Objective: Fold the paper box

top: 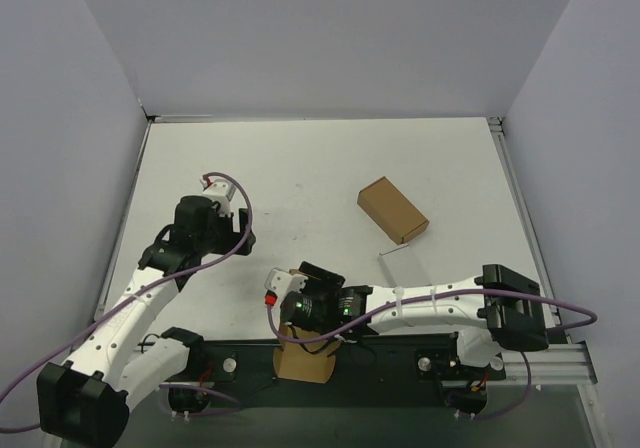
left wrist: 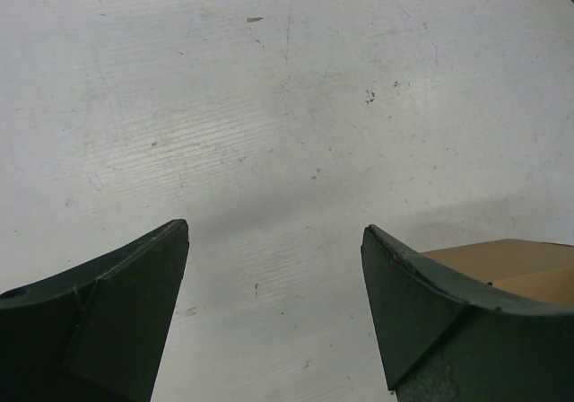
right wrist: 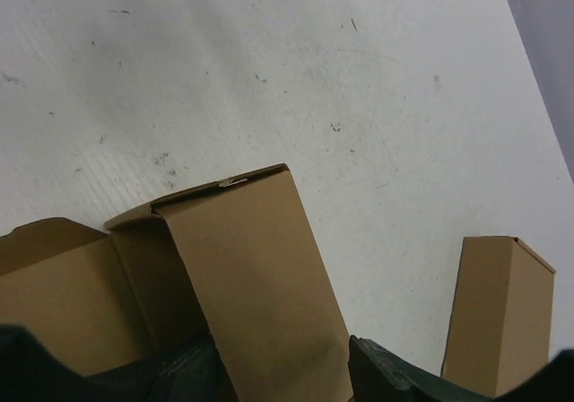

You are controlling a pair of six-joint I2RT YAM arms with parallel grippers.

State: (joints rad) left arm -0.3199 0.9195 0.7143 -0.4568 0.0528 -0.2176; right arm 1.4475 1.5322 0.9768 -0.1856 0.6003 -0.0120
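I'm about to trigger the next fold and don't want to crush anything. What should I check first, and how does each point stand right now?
1. Flap of the paper box sits inside the right claw: ok.
2. Right claw firmly gripping that flap: cannot tell.
3. The left claw is open and empty: ok.
4. Left claw close enough to help: not ok, it is over bare table, apart from the box.
5. Box well onto the table: not ok, it sits at the near edge between the arm bases.
6. The oblong carton is out of the way: ok.
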